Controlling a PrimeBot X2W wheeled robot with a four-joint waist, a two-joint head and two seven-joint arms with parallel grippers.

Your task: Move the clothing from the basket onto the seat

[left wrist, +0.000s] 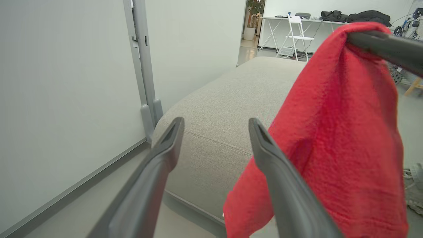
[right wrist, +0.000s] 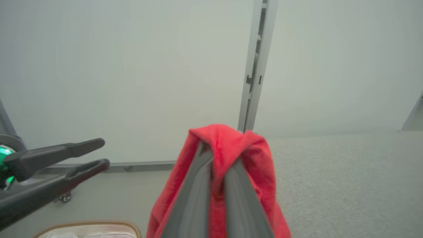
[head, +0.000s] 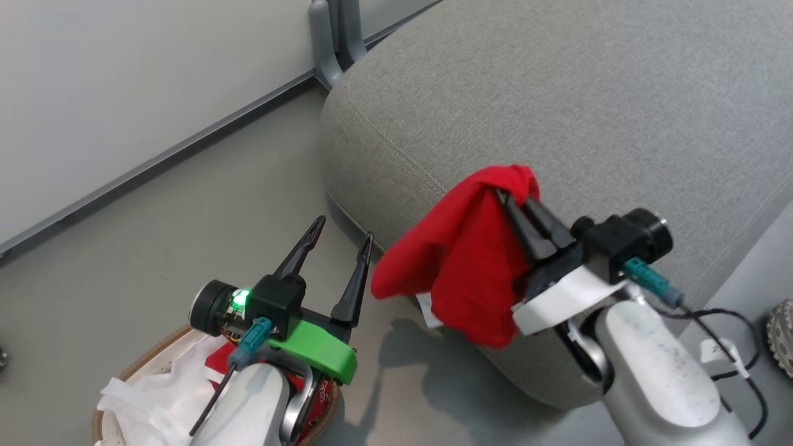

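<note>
Red clothing hangs pinched in the right claw over the near edge of the grey seat, while the left claw is spread near the basket.

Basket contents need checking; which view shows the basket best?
Head view: the basket, lower left, holds liner and red clothing, partly behind the left arm. The right wrist view catches its brown rim.

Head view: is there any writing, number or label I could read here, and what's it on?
Nothing reads clearly.
White tag on the black cable: dark marks, too small to read.
Red clothing in the basket: white print, too blurred to read.
White label under the held red garment: no legible text.
</note>
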